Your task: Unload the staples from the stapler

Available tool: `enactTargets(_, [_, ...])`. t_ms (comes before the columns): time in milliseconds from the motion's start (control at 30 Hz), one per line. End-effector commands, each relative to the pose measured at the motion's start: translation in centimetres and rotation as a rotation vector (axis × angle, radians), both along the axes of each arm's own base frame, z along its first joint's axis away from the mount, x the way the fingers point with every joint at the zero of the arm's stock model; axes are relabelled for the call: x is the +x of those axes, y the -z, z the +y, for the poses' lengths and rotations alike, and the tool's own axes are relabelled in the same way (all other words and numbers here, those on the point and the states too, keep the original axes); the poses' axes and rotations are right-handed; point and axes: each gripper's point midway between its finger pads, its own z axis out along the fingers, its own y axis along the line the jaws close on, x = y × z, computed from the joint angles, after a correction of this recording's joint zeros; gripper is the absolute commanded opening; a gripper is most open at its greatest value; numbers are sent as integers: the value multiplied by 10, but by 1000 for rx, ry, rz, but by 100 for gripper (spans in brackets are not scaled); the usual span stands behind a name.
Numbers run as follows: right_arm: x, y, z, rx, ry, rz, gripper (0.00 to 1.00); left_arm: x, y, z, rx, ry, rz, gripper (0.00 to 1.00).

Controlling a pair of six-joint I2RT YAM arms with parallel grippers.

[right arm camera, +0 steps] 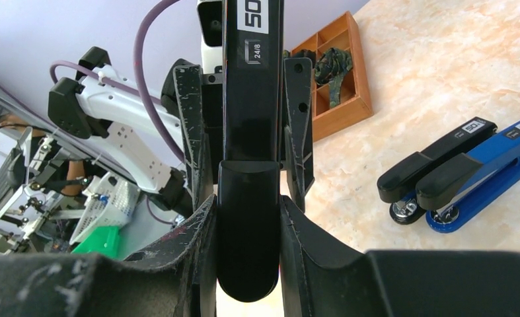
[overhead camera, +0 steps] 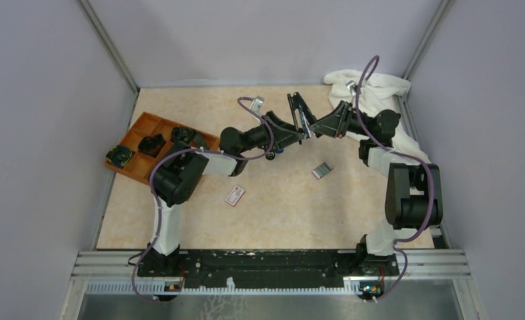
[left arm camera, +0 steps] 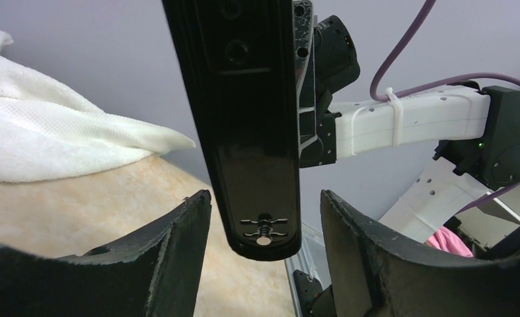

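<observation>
The pale, marble-patterned table (overhead camera: 279, 220) fills the floor of the enclosure, and both arms reach from its near edge toward the far middle. A crumpled white towel (overhead camera: 373, 87) lies in the far right corner. At the left edge sits an orange-brown wooden tray (overhead camera: 154, 124) with several compartments; three of them hold dark, mottled bundles too small to make out.

Between the two wrists, raised clear of the table, is the slim, long, all-black stapler (right arm camera: 247, 152). The right gripper (right arm camera: 247, 198) is clamped on it, both fingers pressed flat against the sides of its rounded end. The left gripper (left arm camera: 265, 195) meets it from the other side: its two fingers flank the glossy underside of the stapler, with a gap showing on either side, so its jaws stand parted and do not grip.

To the right of centre, a second black stapler (right arm camera: 435, 162) and a blue stapler (right arm camera: 488, 162) of like size lie side by side, touching. A small, flat white-and-red box (overhead camera: 234, 195) lies nearer the arms' bases, well apart from them.
</observation>
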Motion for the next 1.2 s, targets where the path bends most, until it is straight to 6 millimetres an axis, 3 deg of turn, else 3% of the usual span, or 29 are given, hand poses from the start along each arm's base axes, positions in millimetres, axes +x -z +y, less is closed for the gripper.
enactTargets(0, [2,-14,4,-13,15,-122,0,-10,-30,3,-94,18,-141,67])
enactTargets(133, [3,-9,7,-37,18,-136,0,-8,-27,1,-81,13,-148,65])
enactTargets(167, [3,-8,6,-40,20,-134,0,-8,-26,1,-77,14,-153,60])
enactTargets(200, [3,-9,6,-41,19,-137,0,-8,-26,0,-72,19,-158,48])
enactTargets(267, [3,-9,6,-43,18,-144,0,-8,-23,-1,-63,24,-163,8])
enactTargets(300, [3,-9,6,-45,17,-149,0,-8,-23,-1,-58,24,-171,2])
enactTargets(400, [2,-11,2,-61,20,-178,0,-9,-16,7,-20,33,-201,0])
enactTargets(533, [5,-5,-11,-127,45,-227,0,-29,9,27,62,67,-289,0])
enactTargets(600, [9,13,-14,-239,63,-298,0,-37,27,35,139,78,-333,0])
enactTargets(633, [0,39,-17,-336,63,-238,0,-39,37,38,186,77,-343,0])
enactTargets(667, [0,55,-22,-451,78,-299,0,-38,51,41,251,70,-338,0])
enactTargets(833, [-10,97,-52,-649,81,-413,0,-24,103,56,586,13,-308,0])
enactTargets(967, [-21,120,-69,-758,53,-484,0,-30,125,70,767,9,-354,0])
enactTargets(1167, [-37,138,-75,-824,32,-551,0,-39,143,86,981,-13,-478,0])
